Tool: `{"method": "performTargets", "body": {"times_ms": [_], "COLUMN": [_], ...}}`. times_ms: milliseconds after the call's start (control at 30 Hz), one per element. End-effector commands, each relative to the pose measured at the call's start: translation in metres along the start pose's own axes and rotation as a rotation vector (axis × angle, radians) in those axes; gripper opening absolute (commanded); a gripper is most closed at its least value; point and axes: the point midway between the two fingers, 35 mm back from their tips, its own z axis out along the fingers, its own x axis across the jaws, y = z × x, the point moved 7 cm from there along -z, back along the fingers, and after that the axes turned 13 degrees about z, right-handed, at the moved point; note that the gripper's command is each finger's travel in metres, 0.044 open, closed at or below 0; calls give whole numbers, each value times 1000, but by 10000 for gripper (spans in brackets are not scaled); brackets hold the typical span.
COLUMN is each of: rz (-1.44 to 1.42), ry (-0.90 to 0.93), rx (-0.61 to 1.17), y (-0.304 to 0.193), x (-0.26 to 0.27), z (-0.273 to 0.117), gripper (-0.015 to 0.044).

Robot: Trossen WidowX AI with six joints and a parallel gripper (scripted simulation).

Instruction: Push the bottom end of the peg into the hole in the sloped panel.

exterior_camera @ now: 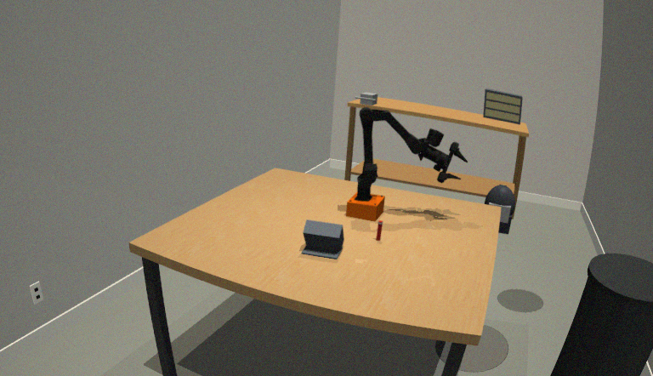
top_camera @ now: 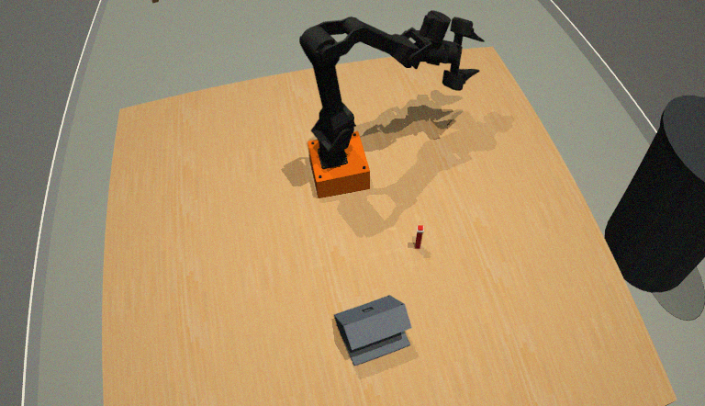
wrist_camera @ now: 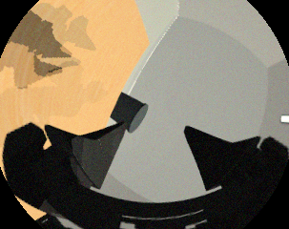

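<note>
- Gripper [top_camera: 463, 56] sits in the upper right of the top view, raised above the far right edge of the table [top_camera: 207, 255]; jaws spread wide, nothing between them.
- Wrist view: both fingers show as dark wedges at lower left and lower right, with grey wall in the gap between them.
- Exterior view: gripper [exterior_camera: 450, 162] hangs right of centre, in front of the wooden shelf [exterior_camera: 435, 111], well above the table surface.
- Arm [top_camera: 332, 69] rises from the orange base [top_camera: 340, 170] at upper centre of the top view, then reaches toward the right.
- Arm shadow falls on the table just right of the base.
- Peg [top_camera: 419, 236], red with a lighter top, stands upright on the table, right of centre in the top view, well apart from the gripper and below the base.
- Sloped panel [top_camera: 373, 324], grey, sits at lower centre of the top view; small dark hole [top_camera: 369, 309] in its upper face.
- Peg and panel are apart, peg up and to the right of the panel.
- Dark cylinder [top_camera: 663, 198] stands at the right edge, off the table.
</note>
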Motion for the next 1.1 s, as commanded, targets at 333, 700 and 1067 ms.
{"method": "performTargets", "body": {"times_ms": [333,700,1067], "rz": [261,548,855], "ry": [104,192,257], "rx": [95,230,390], "y": [-38,-83,-126], "x": [14,32,52], "z": [7,8,1], "gripper": [440,440,440]}}
